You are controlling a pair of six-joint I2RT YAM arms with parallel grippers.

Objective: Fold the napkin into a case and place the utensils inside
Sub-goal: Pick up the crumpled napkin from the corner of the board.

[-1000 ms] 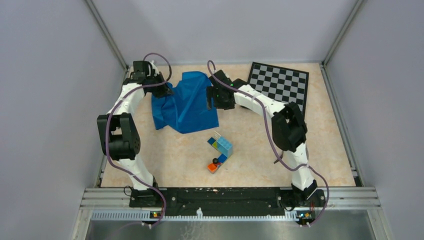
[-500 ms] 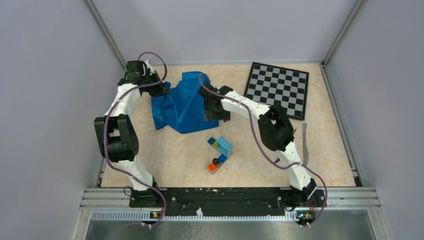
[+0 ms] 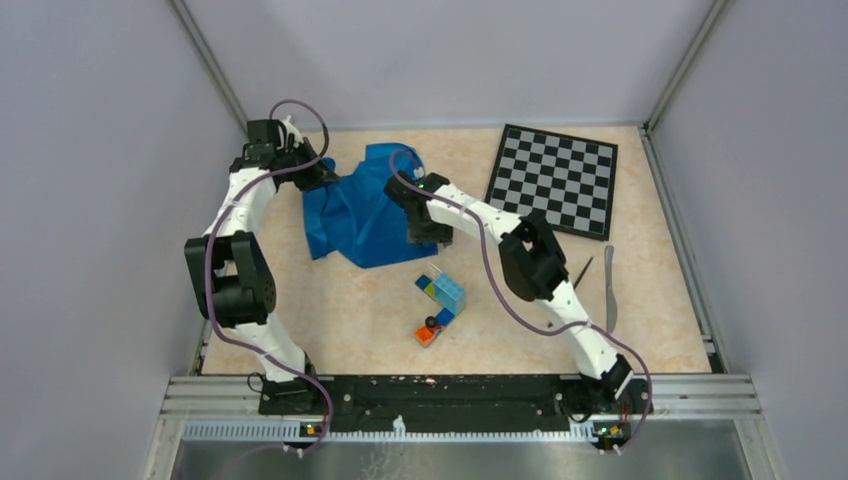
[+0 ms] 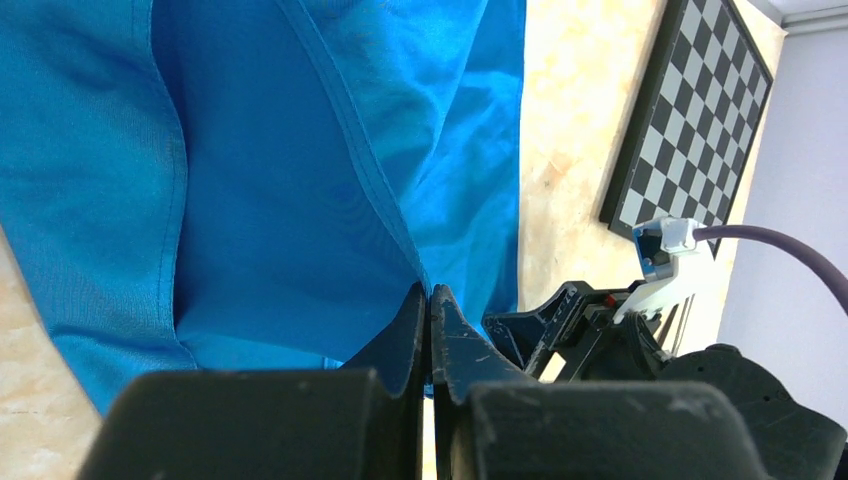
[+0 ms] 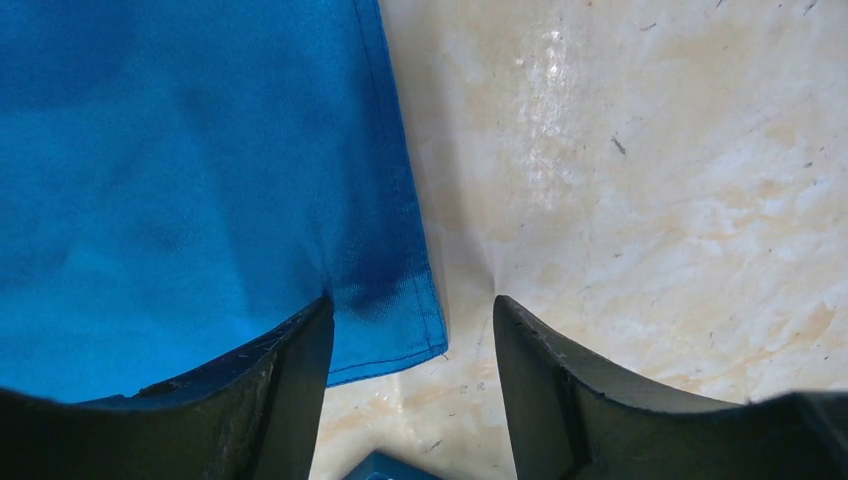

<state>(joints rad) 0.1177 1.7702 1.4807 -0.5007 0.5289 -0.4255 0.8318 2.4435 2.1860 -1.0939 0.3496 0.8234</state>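
We count one bright blue, slightly shiny cloth napkin point(image 3: 365, 210), bunched up on the beige marbled tabletop point(image 3: 330, 310), far left of centre, between the two arms. One slim dark grey metal fork point(image 3: 581, 272) and one slim silver-grey metal knife point(image 3: 609, 290) lie side by side near the right edge, just beside the right arm's elbow and well apart from the napkin.

Left claw point(image 4: 430, 293) is closed, pinching a fold of the napkin at its tips. Right claw point(image 5: 412, 312) is open, straddling the napkin's near-right corner: one finger point(image 5: 285, 360) over cloth, the other over bare tabletop.

Also there:
- one black-and-white chessboard point(image 3: 556, 180), far right
- one cluster of blue, green and yellow toy bricks point(image 3: 444, 293) with an orange piece point(image 3: 427, 335), near the right claw
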